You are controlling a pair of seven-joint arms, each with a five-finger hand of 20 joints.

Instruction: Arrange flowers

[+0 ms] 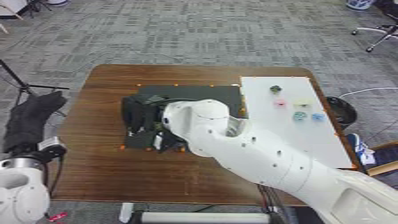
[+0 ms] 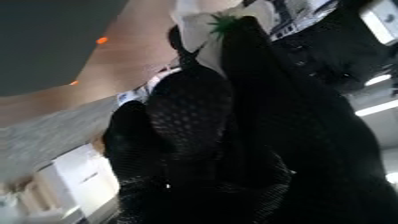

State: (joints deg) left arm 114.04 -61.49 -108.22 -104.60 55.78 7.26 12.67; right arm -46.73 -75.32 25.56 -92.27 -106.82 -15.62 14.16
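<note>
My left hand (image 1: 34,120) rests off the table's left side, its fingers straight. Across the table lies my right arm, with the right hand (image 1: 140,116) over the dark mat (image 1: 191,92), partly hidden by its own wrist. In the right wrist view, the right hand (image 2: 191,112) has a white flower (image 2: 211,52) with a spiky green part pinched at its fingertips. On the white board (image 1: 266,132) stand small flower pieces: a dark green one (image 1: 275,89), a pink one (image 1: 280,102), a pale yellow one (image 1: 302,102), a teal one (image 1: 299,116) and a blue one (image 1: 317,117).
Orange markers line the mat and board on the brown table (image 1: 98,175). Beyond the table's right edge are a black bin (image 1: 341,112) and a shoe. A black stand (image 1: 25,86) is at the far left, and an office chair is at the back right.
</note>
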